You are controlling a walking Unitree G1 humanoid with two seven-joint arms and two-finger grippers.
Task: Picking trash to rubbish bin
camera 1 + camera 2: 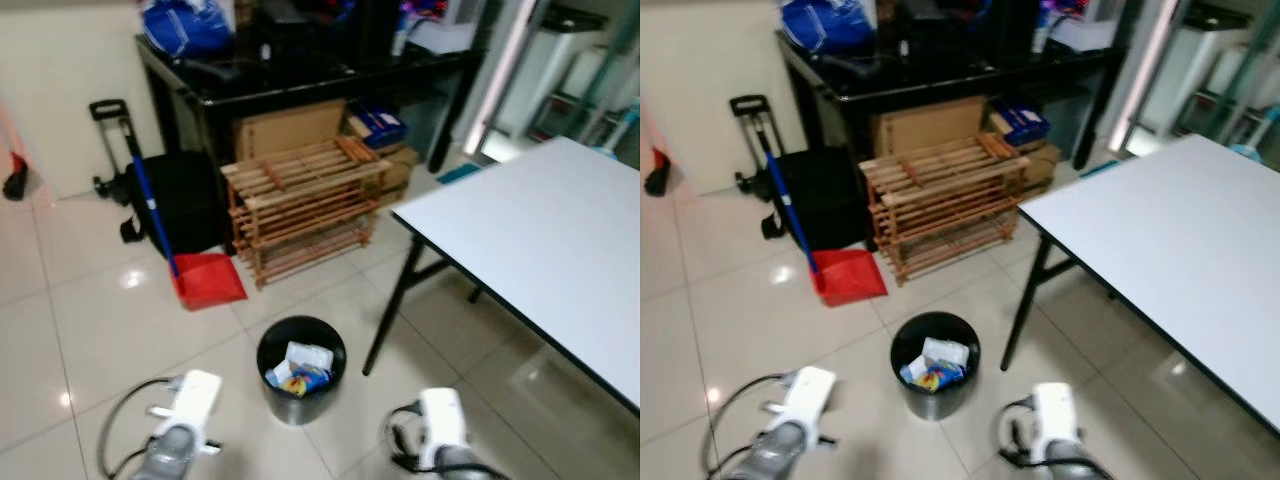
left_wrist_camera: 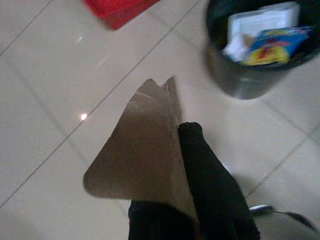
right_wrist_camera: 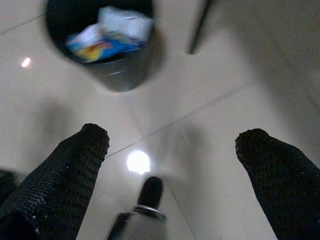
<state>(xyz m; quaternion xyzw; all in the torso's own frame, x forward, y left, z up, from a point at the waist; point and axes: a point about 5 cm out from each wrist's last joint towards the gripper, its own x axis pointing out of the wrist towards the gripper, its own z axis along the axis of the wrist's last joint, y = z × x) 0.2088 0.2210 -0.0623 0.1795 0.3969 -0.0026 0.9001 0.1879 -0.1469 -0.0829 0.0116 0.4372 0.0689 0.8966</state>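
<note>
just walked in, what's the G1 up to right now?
It is standing over the black rubbish bin on the tiled floor, beside the white table. The left gripper is shut on a piece of brown cardboard, held short of the bin, not yet over its mouth. The right gripper is open and holds nothing. The bin already holds a white container and a colourful wrapper.

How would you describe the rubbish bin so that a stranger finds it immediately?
Start from the white table on the right and follow its black front leg down to the tiled floor. Just left of that leg stands the rubbish bin. It is round and black, with white and colourful trash inside, unlike the flat red dustpan nearby.
</note>
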